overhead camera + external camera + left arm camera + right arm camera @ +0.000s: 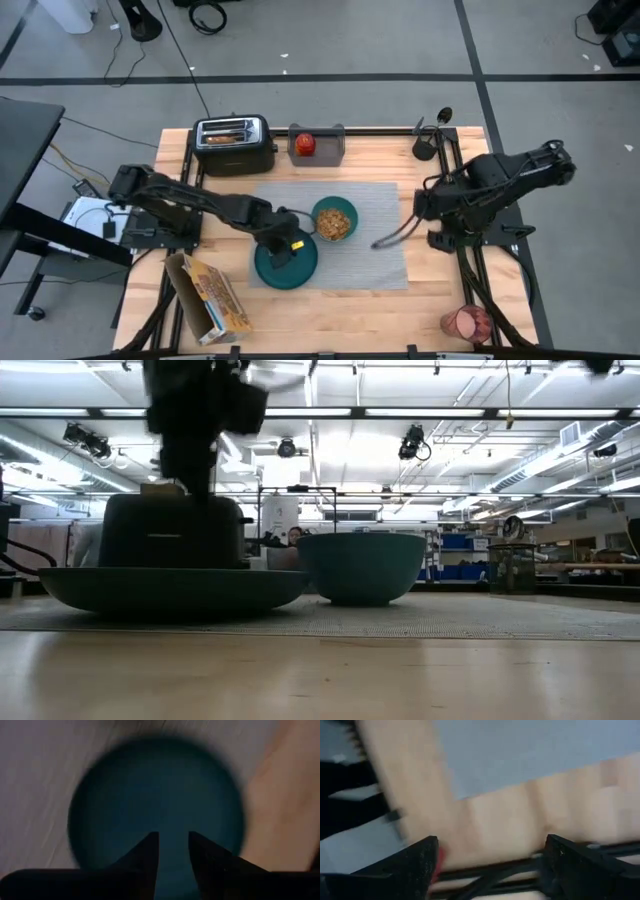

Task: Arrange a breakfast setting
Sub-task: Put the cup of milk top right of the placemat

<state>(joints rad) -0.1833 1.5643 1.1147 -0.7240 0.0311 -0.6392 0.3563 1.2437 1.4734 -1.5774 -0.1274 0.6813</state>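
1. The left gripper [284, 246] is hovering over the teal plate [270, 270], which is lying on the near-left part of the grey placemat [370, 230], its left edge overhanging onto the wooden table [440, 290].
2. In the left wrist view the two dark fingers [150, 850] are standing slightly parted with a narrow gap, nothing between them; the plate [155, 810] is sitting straight ahead of the tips, apart from them.
3. The plate is appearing rigid, smooth and probably slippery, and likely to chip if dropped; a hold on its raised rim [170, 582] would be the surest, since the flat centre offers nothing to pinch.
4. The teal bowl [334, 220], holding cereal, is standing just beside the plate on the placemat; it would need to be kept level while being moved.
5. The right gripper [490, 855] is waiting with fingers spread wide and empty above the table's right edge; a cable from the right arm [392, 238] is hanging over the placemat's right part, near it.
6. The red cup [466, 322] is lying at the table's near-right corner, well apart from both grippers.
7. The small red fruit [305, 144] is resting in the grey tray [335, 148] beside the toaster [234, 146].
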